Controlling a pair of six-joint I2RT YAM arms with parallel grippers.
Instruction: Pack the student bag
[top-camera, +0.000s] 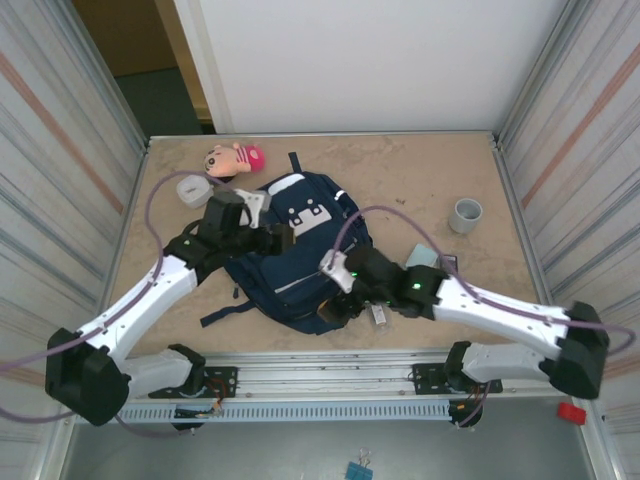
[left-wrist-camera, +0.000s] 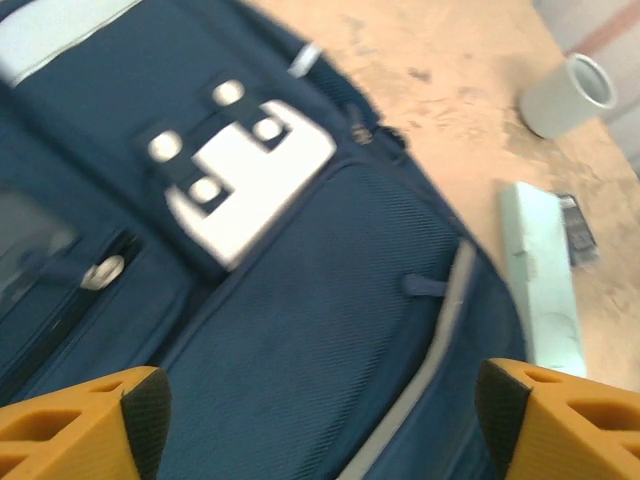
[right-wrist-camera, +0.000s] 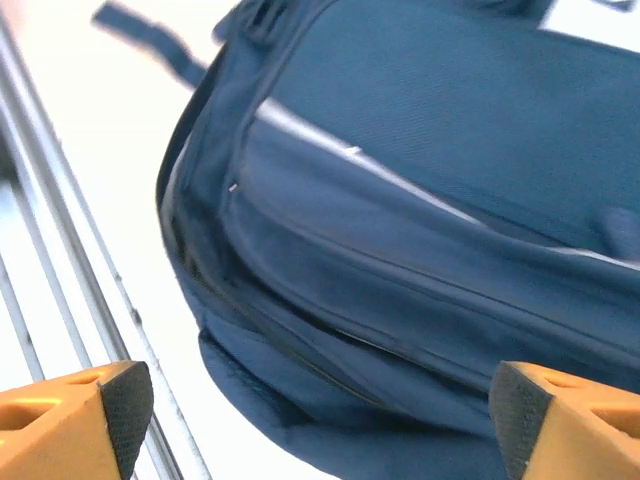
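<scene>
Both pairs of jaws stand wide apart and hold nothing. On the left gripper (left-wrist-camera: 320, 425) the orange fingers (left-wrist-camera: 85, 425) sit at opposite lower corners of the wrist view with bare fabric between them. The right gripper (right-wrist-camera: 320, 425) shows the same spread, and neither pinches a strap, zip pull or cloth.

Position of the workpiece: the student bag (top-camera: 300, 262) lies flat, front face up, at the middle of the table (top-camera: 400, 180), beneath both grippers. Its long axis runs from the carry handle at the far end to the base at the near end, slanting a little to the right as it comes near.

Relation to the jaws: the left gripper (top-camera: 262, 232) is over the upper left part of the bag, beside the white patch (left-wrist-camera: 250, 180), with the front pocket and its pale stripe ahead of the fingers. The right gripper (top-camera: 338, 285) is at the near, lower end, facing the pocket's side seam. Neither arm is markedly nearer; each covers one end of the axis.

Loose items: a plush doll (top-camera: 234, 158) and a grey round object (top-camera: 192, 189) at the far left, a grey cup (top-camera: 465, 214) at the far right, and a pale green flat box (left-wrist-camera: 540, 270) just beside the bag's right flank.

Judgement: whether any compartment is unzipped cannot be told. The next move probably needs one gripper to pin the fabric while the other takes a zip pull and draws it along the seam
</scene>
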